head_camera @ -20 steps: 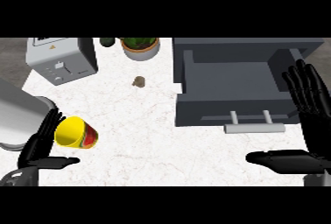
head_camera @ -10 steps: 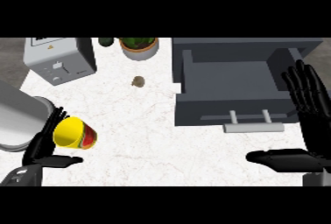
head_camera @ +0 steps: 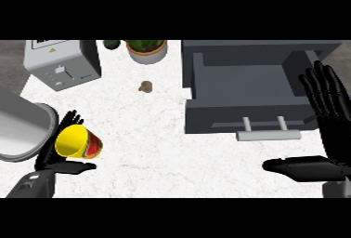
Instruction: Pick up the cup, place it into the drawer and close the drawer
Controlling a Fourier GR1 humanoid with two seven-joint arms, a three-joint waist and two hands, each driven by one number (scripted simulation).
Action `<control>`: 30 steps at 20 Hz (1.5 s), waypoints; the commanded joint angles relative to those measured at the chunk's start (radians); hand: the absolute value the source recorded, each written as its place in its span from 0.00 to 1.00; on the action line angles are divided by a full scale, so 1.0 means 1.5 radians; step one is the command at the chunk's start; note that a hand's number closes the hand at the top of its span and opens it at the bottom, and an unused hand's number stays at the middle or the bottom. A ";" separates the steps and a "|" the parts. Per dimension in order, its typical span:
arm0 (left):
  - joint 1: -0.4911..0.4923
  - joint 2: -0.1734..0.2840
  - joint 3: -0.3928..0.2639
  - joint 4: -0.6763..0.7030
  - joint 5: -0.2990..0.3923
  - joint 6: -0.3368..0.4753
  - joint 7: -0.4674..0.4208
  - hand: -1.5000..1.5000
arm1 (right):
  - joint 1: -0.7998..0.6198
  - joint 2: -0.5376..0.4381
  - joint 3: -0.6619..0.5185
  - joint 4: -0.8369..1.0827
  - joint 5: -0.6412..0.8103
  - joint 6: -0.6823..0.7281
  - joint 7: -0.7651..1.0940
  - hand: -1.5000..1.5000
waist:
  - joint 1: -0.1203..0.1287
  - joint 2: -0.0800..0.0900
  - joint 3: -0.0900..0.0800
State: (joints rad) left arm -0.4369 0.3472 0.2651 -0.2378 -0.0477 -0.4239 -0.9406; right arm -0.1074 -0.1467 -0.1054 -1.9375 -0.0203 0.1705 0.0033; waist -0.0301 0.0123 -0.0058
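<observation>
Cup (head_camera: 77,143) sits yellow and tipped in the cradle of the left hand (head_camera: 56,160), fingers behind it and thumb beneath, low on the bench (head_camera: 165,144). Right hand (head_camera: 328,111) rests open, fingers straight, just beside the drawer (head_camera: 247,88), which stands open. Judging by this, pickup is barely begun; carrying, placing and closing remain.

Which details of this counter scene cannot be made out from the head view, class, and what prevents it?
- Cup: its far side, hidden by the cup itself.
- Drawer: its right wall, covered by the open right hand.
- Small brown object: too small to identify.
- Potted plant: its top, cut off by the view's edge.
</observation>
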 commanded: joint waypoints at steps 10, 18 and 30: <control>-0.002 -0.048 -0.022 -0.029 0.018 -0.194 -0.080 1.00 | 0.009 0.003 -0.004 0.003 -0.014 0.007 -0.003 0.00 | 0.003 -0.001 0.000; -0.034 -0.065 -0.005 -0.044 0.068 -0.239 -0.035 1.00 | 0.031 0.002 0.003 -0.008 -0.001 0.010 -0.009 0.00 | -0.003 -0.002 0.000; -0.006 -0.105 0.076 -0.108 0.147 -0.025 -0.112 1.00 | 0.003 -0.005 -0.024 0.006 -0.009 0.000 0.000 0.00 | 0.015 -0.007 0.003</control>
State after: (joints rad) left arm -0.4557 0.2118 0.3518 -0.3762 0.1410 -0.4317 -0.9798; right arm -0.0890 -0.1435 -0.1153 -1.9264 -0.0116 0.1699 -0.0171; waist -0.0134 0.0055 -0.0027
